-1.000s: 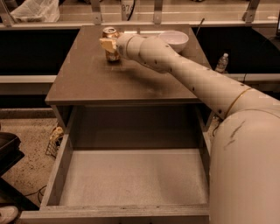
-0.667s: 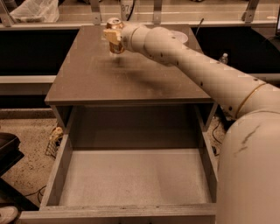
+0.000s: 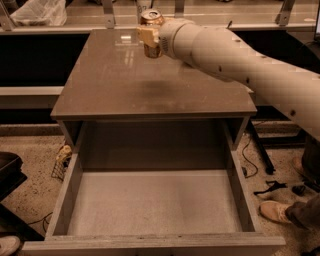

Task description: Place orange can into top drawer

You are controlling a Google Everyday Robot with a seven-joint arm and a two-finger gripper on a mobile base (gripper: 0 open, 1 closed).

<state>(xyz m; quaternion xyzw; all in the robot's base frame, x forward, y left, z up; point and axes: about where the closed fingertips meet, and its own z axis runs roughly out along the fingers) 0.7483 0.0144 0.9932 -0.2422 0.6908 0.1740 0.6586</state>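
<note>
While the arm [image 3: 235, 57] reaches in from the right side of the cabinet [image 3: 150, 85], we see its gripper [image 3: 148, 36] hanging over the far edge of the cabinet's brown top, a little left of the middle. Its jaws are pinching the orange can [image 3: 151, 19]: one pale finger [image 3: 145, 35] crosses the front of the can's body, and the silver lid with its pull-tab shows just above it. We find the can upright and raised clear of the cabinet top, with a soft dark shadow [image 3: 160, 90] lying on the surface nearer to us.

Below the cabinet top, the top drawer [image 3: 64, 200] stands pulled out toward us, nearly as wide as the cabinet itself. We look down onto its pale speckled floor, framed by thick side walls and a front rim at the bottom edge of the view. The can is well apart from the drawer, above and behind it.

Left of the cabinet and behind it, we notice a crumpled plastic bag [image 3: 37, 12] on a ledge. Right of the cabinet, on the speckled ground, a shoe [image 3: 275, 211] and some dark cables [image 3: 267, 189] lie near the drawer's right wall.
</note>
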